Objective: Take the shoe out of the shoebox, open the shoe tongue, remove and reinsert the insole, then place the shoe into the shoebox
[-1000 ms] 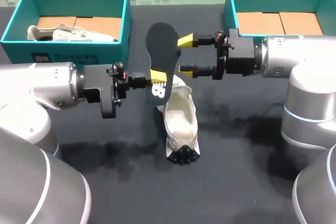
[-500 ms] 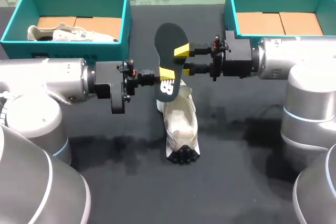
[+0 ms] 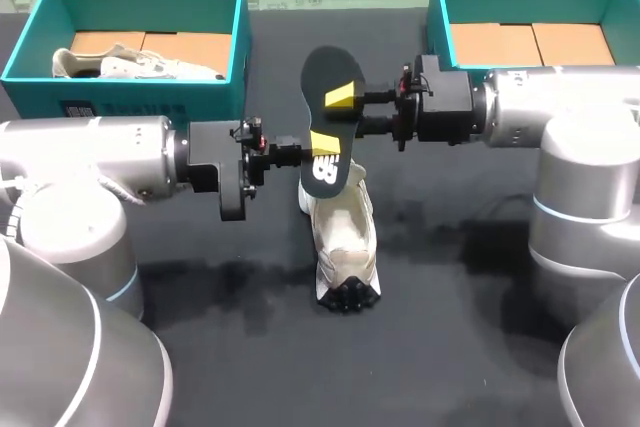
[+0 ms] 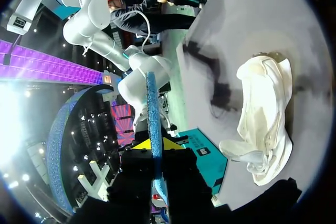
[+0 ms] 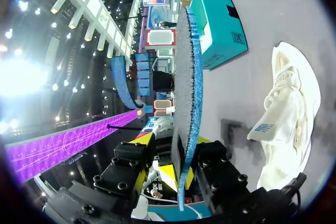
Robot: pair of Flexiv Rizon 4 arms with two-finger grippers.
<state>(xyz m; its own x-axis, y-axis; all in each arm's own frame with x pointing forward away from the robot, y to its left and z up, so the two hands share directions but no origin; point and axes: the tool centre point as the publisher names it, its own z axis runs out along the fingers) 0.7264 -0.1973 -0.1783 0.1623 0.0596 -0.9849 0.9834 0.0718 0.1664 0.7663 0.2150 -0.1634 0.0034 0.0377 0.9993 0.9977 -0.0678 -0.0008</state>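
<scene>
My left gripper (image 3: 318,144), coming in from the frame's left, is clenched on the lower end of the dark insole (image 3: 326,72), held in the air at upper centre. Just below it the white shoe (image 3: 343,227) lies on the desk (image 3: 460,287). My right gripper (image 3: 347,111) grasps the insole's upper half from the right.

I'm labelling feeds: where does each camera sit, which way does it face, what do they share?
Head: fixed above and behind, looking down at the table; both arms, left gripper and right gripper on the insole.
Left wrist: on that wrist, facing out along its gripper, which clamps the insole edge-on.
Right wrist: same for the right gripper.
All share the insole and shoe.
</scene>
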